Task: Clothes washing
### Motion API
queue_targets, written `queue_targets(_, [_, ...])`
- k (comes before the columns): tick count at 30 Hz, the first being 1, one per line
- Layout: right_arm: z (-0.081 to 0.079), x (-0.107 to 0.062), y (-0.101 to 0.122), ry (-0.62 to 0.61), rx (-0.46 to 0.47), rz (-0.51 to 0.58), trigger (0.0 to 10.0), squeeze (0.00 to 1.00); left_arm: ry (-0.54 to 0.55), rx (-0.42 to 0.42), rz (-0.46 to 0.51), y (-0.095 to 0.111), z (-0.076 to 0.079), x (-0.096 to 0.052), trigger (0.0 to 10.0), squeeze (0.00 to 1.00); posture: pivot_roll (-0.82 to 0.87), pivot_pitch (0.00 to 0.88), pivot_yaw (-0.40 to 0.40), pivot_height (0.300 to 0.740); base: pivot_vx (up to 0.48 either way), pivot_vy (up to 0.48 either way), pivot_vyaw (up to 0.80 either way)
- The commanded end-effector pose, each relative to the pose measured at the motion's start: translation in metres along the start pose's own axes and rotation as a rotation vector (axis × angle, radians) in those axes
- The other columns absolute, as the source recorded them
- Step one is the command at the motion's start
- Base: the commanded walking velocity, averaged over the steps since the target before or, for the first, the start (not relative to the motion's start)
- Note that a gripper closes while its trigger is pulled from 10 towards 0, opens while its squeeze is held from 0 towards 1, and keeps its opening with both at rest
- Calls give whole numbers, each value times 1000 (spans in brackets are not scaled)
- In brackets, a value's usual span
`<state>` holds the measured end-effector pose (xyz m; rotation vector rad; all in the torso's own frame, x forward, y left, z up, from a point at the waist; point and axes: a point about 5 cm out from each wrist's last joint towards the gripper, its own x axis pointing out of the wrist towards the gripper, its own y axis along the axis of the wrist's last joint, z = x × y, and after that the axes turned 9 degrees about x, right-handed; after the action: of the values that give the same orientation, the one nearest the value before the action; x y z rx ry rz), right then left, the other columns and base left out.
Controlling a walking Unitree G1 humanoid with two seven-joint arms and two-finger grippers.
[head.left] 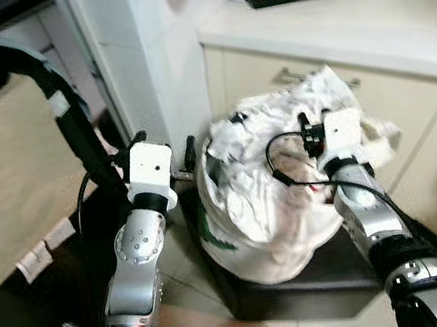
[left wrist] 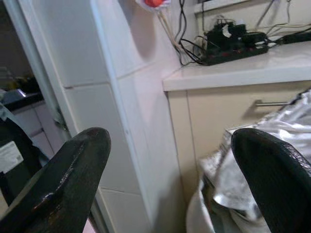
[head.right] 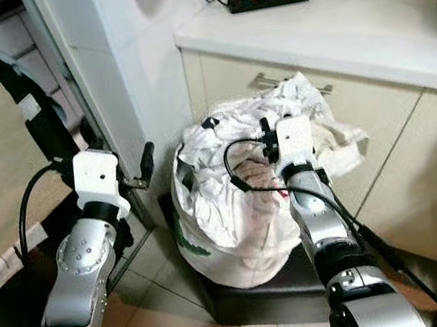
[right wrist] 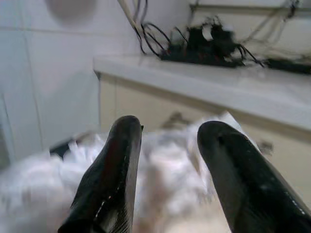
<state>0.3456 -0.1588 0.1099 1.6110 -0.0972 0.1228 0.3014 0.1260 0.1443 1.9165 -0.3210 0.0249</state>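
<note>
Nearest, both silver arms rise from the lower edge of the head views, forearms angled up and forward. Left gripper (left wrist: 170, 170): held beside the bag's left flank and apart from it, its two black fingers (left wrist: 73, 184) spread wide with nothing between them. Right gripper (right wrist: 167, 165): raised over the open mouth of the bag, its fingers (right wrist: 114, 174) parted by a moderate gap and holding nothing (the right wrist view is blurred, so whether they touch the cloth cannot be told). A black cable (head.left: 287, 170) loops from the right wrist across the bag's top.

Centre: white laundry bag (head.left: 264, 206), crumpled and bulging, with dark markings on its fabric and some green print low on its left side. It stands upright on a dark low stand (head.left: 301, 293) on the tiled floor (head.right: 162, 275), long axis vertical, mouth facing up, with pale cloth showing inside.

Behind: beige cabinet (head.right: 404, 156) with a metal handle (left wrist: 274, 103), touching or just behind the bag. Above it, a white countertop (head.left: 346, 22) carrying a black power strip (left wrist: 233, 43) and tangled wires. A white tiled pillar (head.left: 141, 58) stands left of the bag.
</note>
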Motion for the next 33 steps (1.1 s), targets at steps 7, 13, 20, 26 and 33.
queue_targets(7, [1,0,-1,-16,2,-2,10000,1000,-2,21,12,3,2,3,10000,0,-58,0,7,740,0,0,0])
queue_targets(13, [7,1,-4,-59,25,-24,10000,1000,-10,24,24,5,4,3,10000,0,-59,0,9,740,0,0,0])
queue_targets(20, [27,11,0,-176,57,-56,10000,1000,-16,25,24,5,4,0,10000,0,-47,0,20,740,0,0,0])
queue_targets(26, [34,32,20,-200,49,-56,10000,1000,-33,35,10,5,3,-10,10000,0,-6,0,31,740,0,0,0])
queue_targets(33, [21,45,24,-191,45,-138,10000,0,-33,61,-25,3,-3,-28,10000,0,73,17,28,740,0,0,0])
